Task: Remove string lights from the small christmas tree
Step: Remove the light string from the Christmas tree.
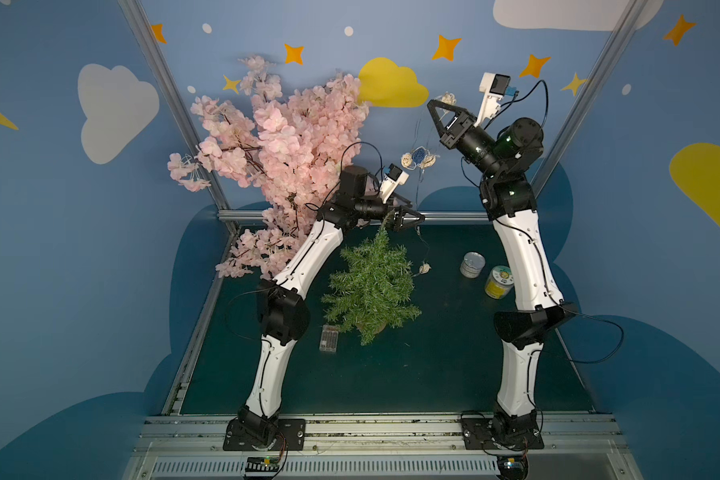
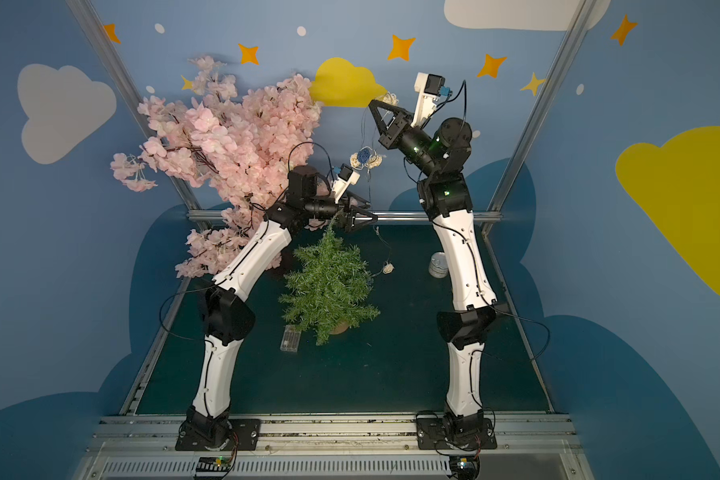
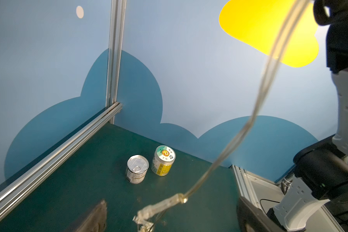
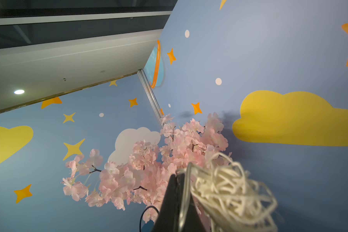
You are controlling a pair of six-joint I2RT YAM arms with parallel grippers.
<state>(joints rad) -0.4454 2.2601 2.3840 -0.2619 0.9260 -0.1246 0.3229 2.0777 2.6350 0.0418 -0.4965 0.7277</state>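
The right gripper (image 1: 432,104) is up high near the back wall. Its jaws are squeezed together on the thin wire of the string lights (image 1: 418,158), right next to the top cream ball (image 4: 229,190). From there the wire hangs down. A bunch of cream balls and 1 blue ornament (image 1: 419,155) dangle in the air below the right gripper, between the 2 arms.

The wire goes on down past the left gripper (image 1: 416,212). That gripper's jaws are wide apart and hold nothing. In the left wrist view the wire (image 3: 219,160) runs through the gap between them. The left gripper hangs just by the tip of the small christmas tree (image 1: 371,286), which stands upright in the middle of the tabletop (image 1: 412,374).

The low cream ball (image 1: 424,268) is just beside the tree's branches on the right arm's side. I cannot tell if it touches the tabletop. The clear battery box (image 1: 329,338) lies flat on the tabletop, close to the tree's pot (image 2: 339,327), on the left arm's side.

The pink blossom tree (image 1: 279,137) stands in the back corner behind the left arm. 1 silver can (image 1: 472,264) and 1 yellow jar (image 1: 499,282) stand side by side near the right arm.
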